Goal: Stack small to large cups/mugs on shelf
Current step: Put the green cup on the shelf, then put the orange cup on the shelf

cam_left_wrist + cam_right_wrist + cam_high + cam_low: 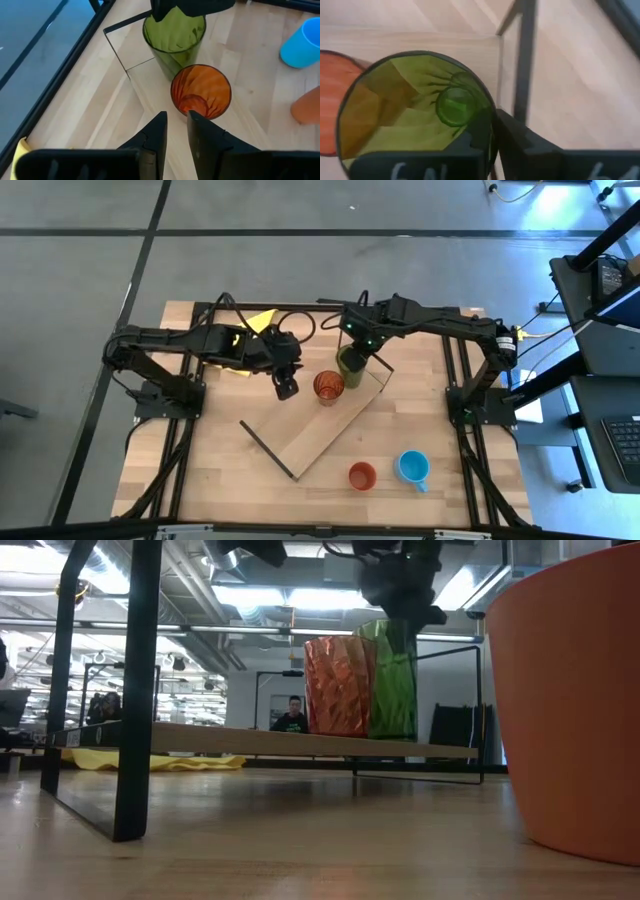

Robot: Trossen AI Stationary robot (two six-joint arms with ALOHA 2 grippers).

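Up at the far end of the shelf [320,432], the green tumbler [350,363] stands upright close to the board's corner and the black wire end frame [381,372], with little spare board on that side. The right gripper [358,352] is over it, its fingers [512,145] closed across the tumbler's rim, one inside the glass and one outside. Just beside it, nearly touching, stands the orange-red tumbler [328,386], also on the shelf. The left gripper [287,388] hovers beside that tumbler, its fingers [157,132] holding nothing and only a narrow gap apart. Most of the shelf toward its near end is bare. Well apart on the worktop [220,470], the short orange-red cup [362,476] and the light blue mug [413,467] stand near each other off the shelf's long right-hand side. A yellow cloth [255,328] lies under the left arm.
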